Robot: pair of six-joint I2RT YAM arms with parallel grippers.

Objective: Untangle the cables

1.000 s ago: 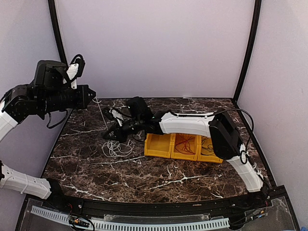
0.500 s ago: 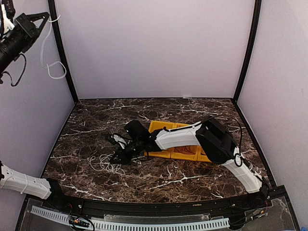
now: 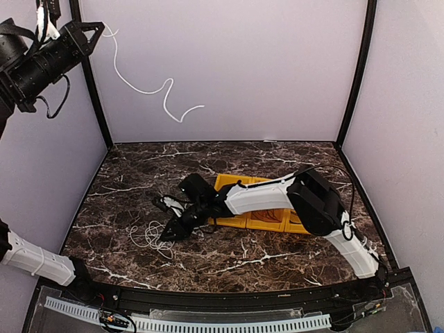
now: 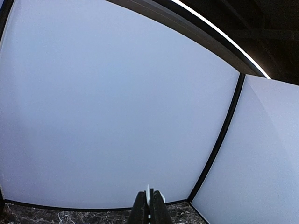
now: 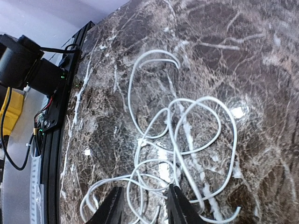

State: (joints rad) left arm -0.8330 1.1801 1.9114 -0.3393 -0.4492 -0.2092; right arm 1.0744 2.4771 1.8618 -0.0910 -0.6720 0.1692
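The right gripper (image 5: 144, 198) hovers low over the table (image 3: 229, 260) with its jaws parted and nothing clamped between them. The white cable (image 5: 180, 133) lies as a loose heap of loops directly ahead of and beneath the tips. One strand crosses under the gap, and the heap's long axis runs onward from the fingers towards the table's left side. We judge this arm much the nearer, so the coming move turns on that forward offset. The left gripper (image 3: 101, 28), raised high near the left wall and well apart from the heap, is closed on a white strand (image 3: 146, 91) that trails free in the air. We cannot tell whether it joins the heap.
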